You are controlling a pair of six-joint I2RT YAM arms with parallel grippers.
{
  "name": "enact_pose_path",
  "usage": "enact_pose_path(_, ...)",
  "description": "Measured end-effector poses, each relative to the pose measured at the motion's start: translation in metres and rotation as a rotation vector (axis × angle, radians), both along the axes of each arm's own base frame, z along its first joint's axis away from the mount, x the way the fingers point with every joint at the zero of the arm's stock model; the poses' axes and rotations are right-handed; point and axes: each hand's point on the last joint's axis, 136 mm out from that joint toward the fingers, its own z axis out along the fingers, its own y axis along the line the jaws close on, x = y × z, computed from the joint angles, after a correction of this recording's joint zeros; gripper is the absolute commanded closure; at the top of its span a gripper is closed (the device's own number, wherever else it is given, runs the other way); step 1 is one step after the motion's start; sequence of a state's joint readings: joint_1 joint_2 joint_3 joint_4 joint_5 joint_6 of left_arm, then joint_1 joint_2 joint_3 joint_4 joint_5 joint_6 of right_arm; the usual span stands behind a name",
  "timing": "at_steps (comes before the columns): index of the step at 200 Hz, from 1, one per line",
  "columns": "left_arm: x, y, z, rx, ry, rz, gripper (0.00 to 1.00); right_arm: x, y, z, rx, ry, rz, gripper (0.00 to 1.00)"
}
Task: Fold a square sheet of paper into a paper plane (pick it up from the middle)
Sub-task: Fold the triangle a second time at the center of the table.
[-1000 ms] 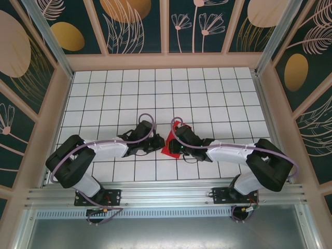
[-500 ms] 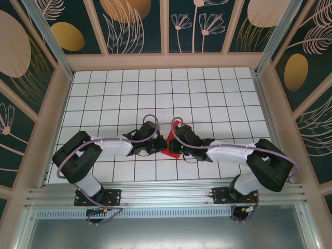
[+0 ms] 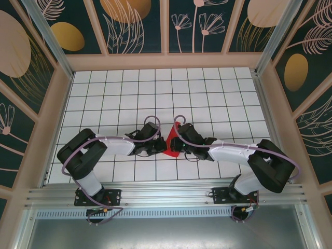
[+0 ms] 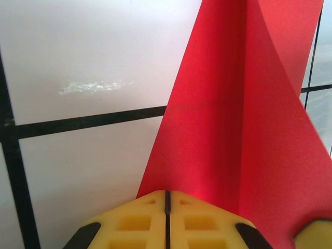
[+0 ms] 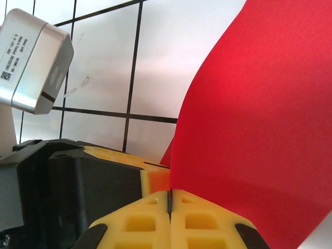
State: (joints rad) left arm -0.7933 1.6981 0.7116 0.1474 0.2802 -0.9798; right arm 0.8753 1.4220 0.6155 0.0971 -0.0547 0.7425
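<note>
Because the left gripper point(image 4: 167, 199) shows its yellow pads closed to a hairline seam with the sheet showing on both sides of that seam, I judge it to be pinching the paper rather than merely resting on it. From the fingertips the folded red paper sheet point(image 4: 233, 124) fans forward and to the claw's right, with a sharp crease running away just right of the seam.

The right gripper point(image 5: 169, 199) is closed just as tightly on an edge. Ahead and to its right the paper rises as one smooth, slightly curved panel. Just left of this claw, almost touching, sits the other claw's black-and-yellow body, and that arm's silver wrist camera point(image 5: 33, 67) lies beyond it.

From above, the two claws meet nose to nose with the red wedge between them, lifted partly off the white grid table point(image 3: 218, 98).

The paper looks thin, nearly weightless and floppy away from the folds. It should keep a crease readily, but it would tear or buckle if the claws pulled against each other. The safest hold is close beside the crease, where the doubled layers are stiffest.
</note>
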Motion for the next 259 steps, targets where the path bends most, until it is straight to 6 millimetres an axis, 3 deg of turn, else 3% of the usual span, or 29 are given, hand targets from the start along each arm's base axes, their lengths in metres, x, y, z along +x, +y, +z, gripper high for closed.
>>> enact_pose_path(141, 0.003, -0.003, 0.0, 0.008, -0.015, -0.022, 0.91, 0.005, -0.035, -0.02, -0.145, 0.014, 0.077, 0.97)
enact_pose_path(259, 0.003, -0.003, 0.0, 0.015, -0.015, -0.029, 0.9, 0.009, -0.033, -0.025, -0.226, -0.084, 0.246, 0.97)
